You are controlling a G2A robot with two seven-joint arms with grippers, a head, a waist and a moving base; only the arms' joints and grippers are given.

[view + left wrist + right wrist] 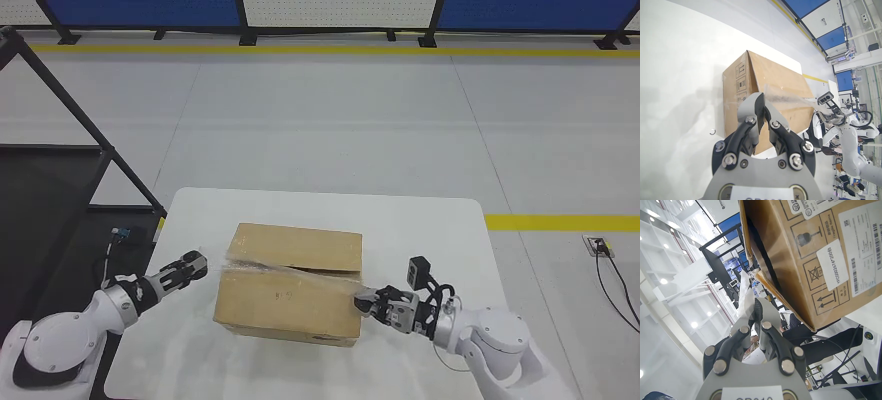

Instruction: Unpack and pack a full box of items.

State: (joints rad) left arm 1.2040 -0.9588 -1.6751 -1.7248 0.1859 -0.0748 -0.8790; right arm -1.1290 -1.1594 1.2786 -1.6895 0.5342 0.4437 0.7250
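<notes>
A brown cardboard box lies in the middle of the white table. A strip of clear tape stretches above the box top from one end to the other. My left gripper is just off the box's left end, shut on one end of the tape strip. At the box's right front corner, my right gripper is shut on the crumpled other end of the tape. In the right wrist view a dark gap shows under the box's top flap, beside its labelled side.
A black metal frame stands off the table's left side, with a small device by the table's left edge. A small metal ring lies on the table near the box. Bare tabletop lies behind and right of the box.
</notes>
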